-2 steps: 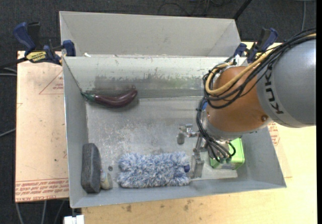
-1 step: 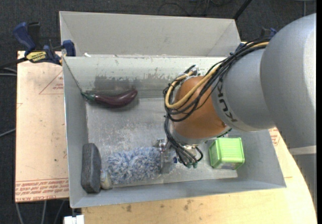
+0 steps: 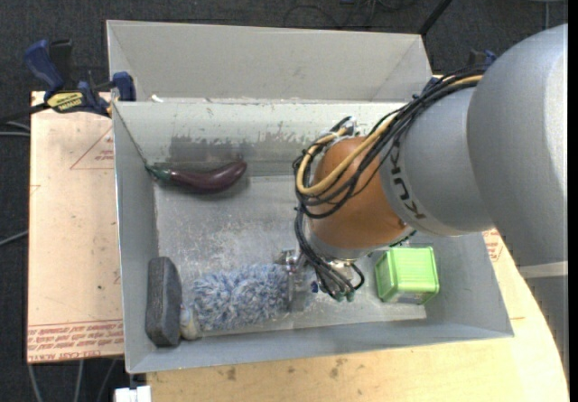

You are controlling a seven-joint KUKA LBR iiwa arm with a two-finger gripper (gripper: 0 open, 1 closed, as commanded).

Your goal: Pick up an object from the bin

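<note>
Fingers (image 3: 296, 294) of the gripper (image 3: 294, 285) sit low at the right end of a blue-and-white speckled bundle (image 3: 237, 294). Whether they are spread or closed I cannot tell, as the wrist's orange cover (image 3: 352, 201) and its cables crowd that spot. The bundle lies along the bin's lower edge, a little left of the frame's centre, and looks soft and loose.

A good grasp would probably take it through its thicker middle, not by the frayed right tip, with the fingers pushed well into the material before closing and then a straight lift. A green box (image 3: 406, 274) stands just right of the gripper, so any sideways shift should go left. A grey block (image 3: 163, 301) lies against the bundle's left end. A purple aubergine (image 3: 203, 176) rests well apart at the upper left, by the wall of the bin (image 3: 271, 66).
</note>
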